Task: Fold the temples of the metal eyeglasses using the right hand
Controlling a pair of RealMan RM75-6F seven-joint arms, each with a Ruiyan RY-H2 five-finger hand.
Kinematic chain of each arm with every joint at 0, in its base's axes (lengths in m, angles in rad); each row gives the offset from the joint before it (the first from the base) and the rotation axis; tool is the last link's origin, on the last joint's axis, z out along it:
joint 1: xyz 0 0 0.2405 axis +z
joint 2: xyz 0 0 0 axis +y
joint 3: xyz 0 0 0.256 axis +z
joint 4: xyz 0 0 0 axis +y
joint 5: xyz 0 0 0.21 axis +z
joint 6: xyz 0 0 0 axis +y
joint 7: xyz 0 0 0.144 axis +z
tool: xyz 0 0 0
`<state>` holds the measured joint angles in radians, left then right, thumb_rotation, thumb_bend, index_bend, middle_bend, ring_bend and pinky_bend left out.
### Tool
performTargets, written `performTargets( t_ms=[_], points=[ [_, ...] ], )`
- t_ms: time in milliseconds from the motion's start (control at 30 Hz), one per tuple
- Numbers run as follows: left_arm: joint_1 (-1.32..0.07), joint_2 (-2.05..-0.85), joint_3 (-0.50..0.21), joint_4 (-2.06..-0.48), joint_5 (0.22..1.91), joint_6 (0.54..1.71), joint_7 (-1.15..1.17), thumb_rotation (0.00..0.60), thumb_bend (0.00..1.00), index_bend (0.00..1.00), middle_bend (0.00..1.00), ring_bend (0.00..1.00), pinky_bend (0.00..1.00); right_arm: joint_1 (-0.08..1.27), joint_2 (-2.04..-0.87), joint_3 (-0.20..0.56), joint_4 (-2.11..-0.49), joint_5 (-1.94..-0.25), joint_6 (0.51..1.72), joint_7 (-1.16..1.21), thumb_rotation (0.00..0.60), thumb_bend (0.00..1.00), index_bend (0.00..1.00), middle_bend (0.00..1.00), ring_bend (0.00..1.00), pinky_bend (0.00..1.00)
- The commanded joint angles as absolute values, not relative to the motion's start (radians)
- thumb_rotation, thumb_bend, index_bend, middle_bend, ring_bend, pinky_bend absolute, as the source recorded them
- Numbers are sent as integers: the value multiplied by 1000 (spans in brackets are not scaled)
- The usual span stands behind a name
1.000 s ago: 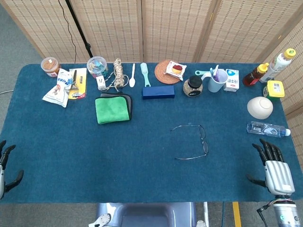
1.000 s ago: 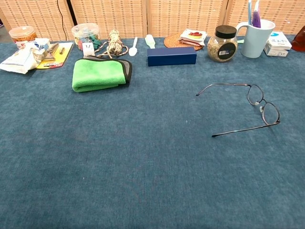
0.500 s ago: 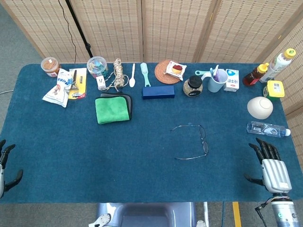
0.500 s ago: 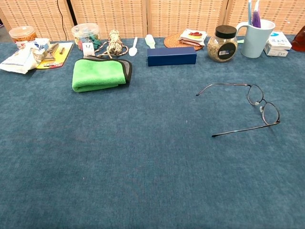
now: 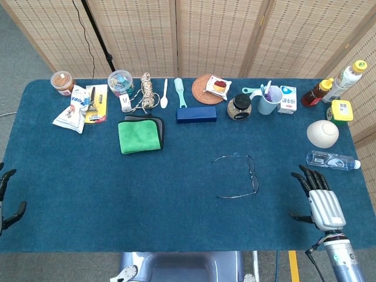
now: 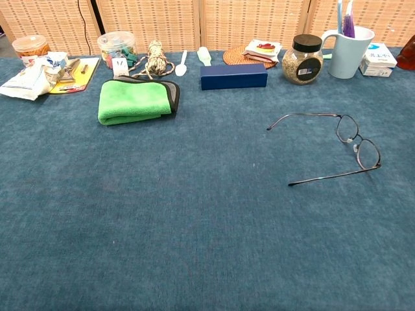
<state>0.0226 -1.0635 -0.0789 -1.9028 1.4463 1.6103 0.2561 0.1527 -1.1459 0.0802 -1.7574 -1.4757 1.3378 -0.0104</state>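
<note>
Lying temples-open, the eyeglasses sit well left of the empty, splayed-fingered right hand

Right hand: black fingers, ribbed silver back.

The head view looked steeply down from high over the whole worktop. The chest view faced across it from low and near. Both shared the eyeglasses and the far row of items.

I can make out only what looks like "17" on the small white tag beside the rope at the upper left of the head view; print on other packages is too small to read.
</note>
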Motion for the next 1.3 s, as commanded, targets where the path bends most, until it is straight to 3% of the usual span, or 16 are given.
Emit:
performTargets(
  t_ms=[33, 333, 600, 767, 1300],
  points=[
    [23, -1059, -78, -1908, 1451, 1614, 257, 600, 288, 164, 70, 75, 45, 179, -1139, 93, -1768, -1470, 1307, -7, 600, 0, 147, 25, 0, 33],
    [25, -1051, -73, -1915, 1449, 1615, 260, 600, 289, 164, 70, 75, 45, 286, -1078, 122, -1798, -1424, 1135, 66, 600, 0, 187, 86, 12, 49],
    [22, -1058, -71, -1916, 1444, 1609, 272, 600, 288, 164, 70, 75, 46, 377, -1100, 149, -1759, -1395, 1028, 113, 600, 0, 257, 253, 161, 146],
    [20, -1061, -73, -1914, 1438, 1608, 278, 600, 288, 164, 70, 75, 45, 438, -1107, 156, -1734, -1365, 937, 137, 600, 0, 282, 306, 241, 206],
    [8, -1077, -71, -1912, 1437, 1596, 296, 600, 289, 160, 70, 75, 45, 569, -1107, 173, -1666, -1222, 717, 202, 600, 0, 282, 276, 234, 219]
  ],
)
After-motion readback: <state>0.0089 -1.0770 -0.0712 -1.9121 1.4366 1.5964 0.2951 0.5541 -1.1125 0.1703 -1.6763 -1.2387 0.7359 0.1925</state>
